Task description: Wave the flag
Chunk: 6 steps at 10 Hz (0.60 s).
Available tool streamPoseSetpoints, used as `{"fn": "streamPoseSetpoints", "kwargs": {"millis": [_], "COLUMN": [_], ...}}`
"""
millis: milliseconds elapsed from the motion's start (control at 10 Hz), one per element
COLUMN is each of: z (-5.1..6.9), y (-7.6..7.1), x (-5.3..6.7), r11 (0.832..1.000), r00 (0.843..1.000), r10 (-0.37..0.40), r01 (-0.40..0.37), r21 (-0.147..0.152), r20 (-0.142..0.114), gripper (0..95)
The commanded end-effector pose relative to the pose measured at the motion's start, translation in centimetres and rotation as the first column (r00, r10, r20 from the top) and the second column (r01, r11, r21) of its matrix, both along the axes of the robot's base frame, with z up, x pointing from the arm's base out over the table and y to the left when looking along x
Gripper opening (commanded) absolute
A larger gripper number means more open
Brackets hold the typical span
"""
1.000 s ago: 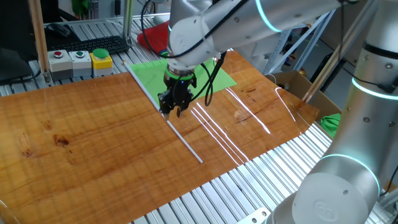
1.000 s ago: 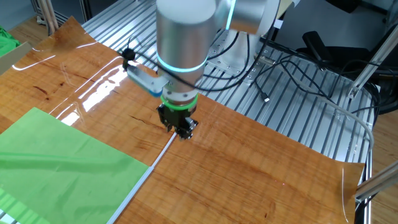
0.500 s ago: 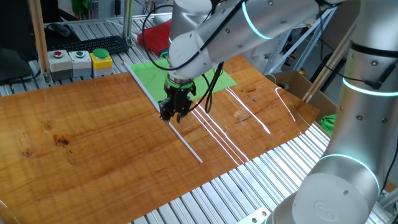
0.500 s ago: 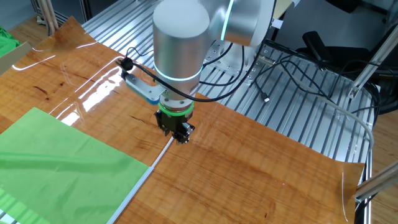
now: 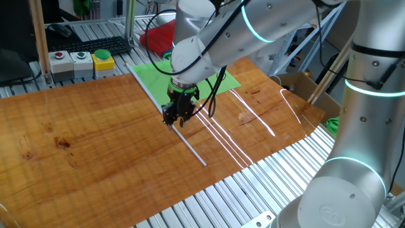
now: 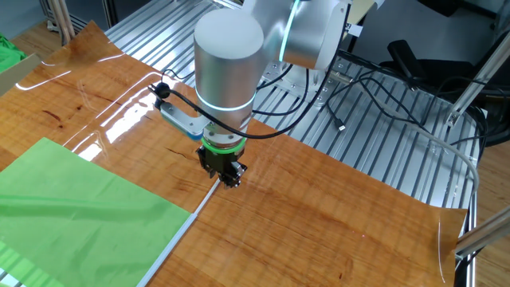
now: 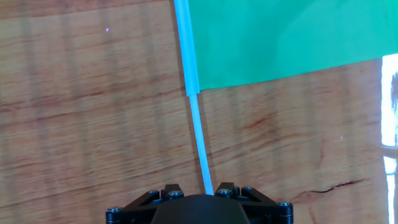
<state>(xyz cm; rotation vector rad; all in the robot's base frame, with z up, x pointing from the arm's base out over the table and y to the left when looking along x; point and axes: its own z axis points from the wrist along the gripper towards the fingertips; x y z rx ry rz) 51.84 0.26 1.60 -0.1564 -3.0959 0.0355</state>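
The flag lies flat on the wooden table. Its green sheet (image 5: 152,73) is at the back, and its thin pale rod (image 5: 190,144) runs toward the front edge. The sheet (image 6: 80,215) and rod (image 6: 179,231) also show in the other fixed view. My gripper (image 5: 176,118) points straight down over the rod just below the sheet, close to the table, as the other fixed view shows too (image 6: 227,177). In the hand view the rod (image 7: 196,118) runs from the sheet (image 7: 280,37) down between the two finger mounts, which stand apart. The gripper (image 7: 199,194) looks open; its fingertips are hidden.
A button box (image 5: 82,61) and keyboard (image 5: 101,44) stand behind the table. A red cloth bundle (image 5: 155,38) lies at the back. A cardboard box (image 5: 297,82) and a small bunched green cloth (image 5: 335,123) are at the right. Cables (image 6: 382,80) lie on the slatted frame.
My gripper has come down a little and shifted slightly along the rod, closer to the table. The flag has not moved.
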Motion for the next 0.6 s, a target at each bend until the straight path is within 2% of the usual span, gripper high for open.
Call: {"fn": "streamPoseSetpoints", "kwargs": {"millis": [100,600], "z": [-0.26,-1.07], "y": [-0.05,-0.32], "x": [-0.01,-0.10], "r11": [1.000,1.000], "r00": [1.000,1.000], "r10": [0.003,0.010], "r01": [-0.003,-0.010], "r21": [0.002,0.015], "r20": [0.000,0.000], "gripper": [38.0,38.0]}}
